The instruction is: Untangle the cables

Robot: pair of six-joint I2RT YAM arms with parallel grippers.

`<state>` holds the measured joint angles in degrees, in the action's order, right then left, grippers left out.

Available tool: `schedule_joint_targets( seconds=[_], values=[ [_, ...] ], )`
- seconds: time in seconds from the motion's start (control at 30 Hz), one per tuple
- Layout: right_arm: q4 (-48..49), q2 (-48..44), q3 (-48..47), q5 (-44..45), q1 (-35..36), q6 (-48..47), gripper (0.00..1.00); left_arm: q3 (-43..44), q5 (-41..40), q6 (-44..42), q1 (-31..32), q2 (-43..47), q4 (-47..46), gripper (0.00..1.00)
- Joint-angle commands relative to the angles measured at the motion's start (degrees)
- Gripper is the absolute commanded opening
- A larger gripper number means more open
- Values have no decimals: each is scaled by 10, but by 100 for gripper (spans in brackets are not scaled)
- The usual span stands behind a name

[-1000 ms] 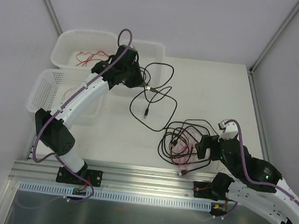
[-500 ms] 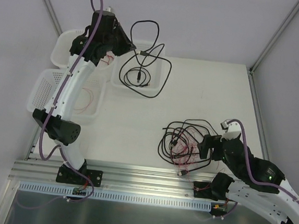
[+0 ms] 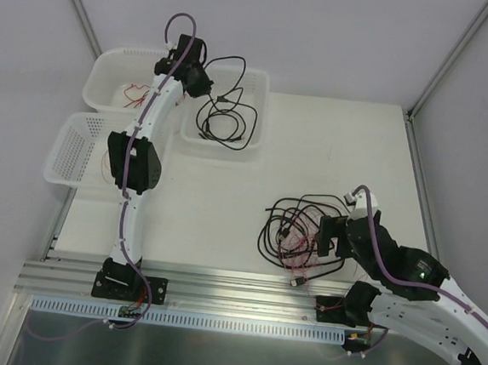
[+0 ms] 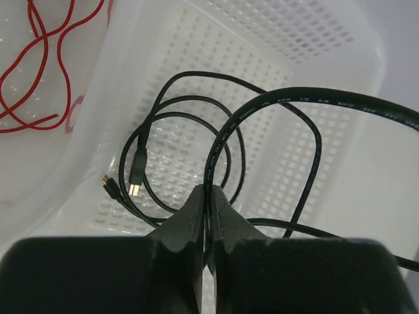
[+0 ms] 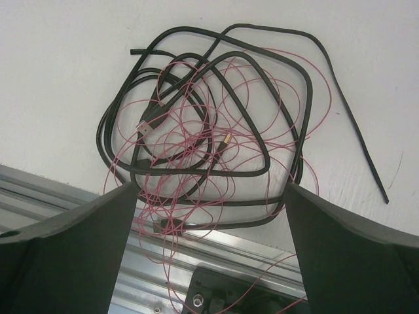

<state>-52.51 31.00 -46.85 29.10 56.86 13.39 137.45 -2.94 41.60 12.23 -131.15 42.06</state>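
You see a black cable (image 4: 275, 104) with pale printed lettering in a white basket (image 4: 314, 39) patterned with a grid of small holes. The wire (image 4: 39, 72) beside it is red. On the white table (image 5: 65, 52), black cables (image 5: 308, 98) mix with thin pinkish-red wires (image 5: 196, 131).

I operate in a robotics lab test cell. Evidence: my arms (image 3: 135, 152) are bolted to an aluminium rail (image 3: 235, 288) just behind my right claw (image 3: 331, 239); a plain white table (image 3: 341, 148) lies under it; white panels (image 3: 325, 36) in metal framing (image 3: 450, 57) rise beyond my left claw (image 3: 208, 85); perforated white baskets (image 3: 70, 142) sit beneath and beside it.
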Motion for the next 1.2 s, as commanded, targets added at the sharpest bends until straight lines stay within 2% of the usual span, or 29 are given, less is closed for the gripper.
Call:
schedule_joint_targets(
  seconds=[0.0, 0.2, 0.3, 0.43, 0.57, 0.7, 0.73, 0.77, 0.87, 0.9, 1.03, 1.1, 1.17],
  values=[
    [17, 20, 2, -11, -1, 9, 100, 17, -34, -59, 3, -24, -32, 0],
    [32, 47, 4, -23, -1, 6, 99, -16, -33, -102, 3, -46, -61, 8],
    [40, 57, 1, -33, -2, 6, 99, -24, -57, -114, 3, -31, -80, 3],
    [38, 60, -2, -36, -2, 9, 100, -23, -81, -115, 3, -20, -116, 3],
    [32, 51, -3, -35, -1, 14, 100, -24, -90, -119, 4, -22, -163, 4],
    [22, 45, -10, -32, -2, 19, 100, -26, -91, -145, 3, -32, -205, 9],
    [16, 43, -10, -31, -1, 21, 100, -26, -91, -148, 3, -35, -217, 11],
    [15, 42, -10, -31, -1, 22, 100, -26, -91, -155, 3, -35, -222, 19],
    [13, 42, -13, -31, -1, 23, 100, -29, -95, -167, 3, -36, -240, 26],
    [13, 42, -15, -32, -2, 23, 99, -30, -94, -170, 3, -35, -245, 32],
    [13, 44, -18, -35, -1, 23, 100, -40, -92, -177, 3, -22, -262, 43],
    [9, 47, -20, -35, -2, 23, 100, -49, -65, -174, 4, -3, -263, 55],
    [7, 47, -24, -34, -1, 24, 99, -88, -44, -170, 5, 24, -263, 62]
  ],
)
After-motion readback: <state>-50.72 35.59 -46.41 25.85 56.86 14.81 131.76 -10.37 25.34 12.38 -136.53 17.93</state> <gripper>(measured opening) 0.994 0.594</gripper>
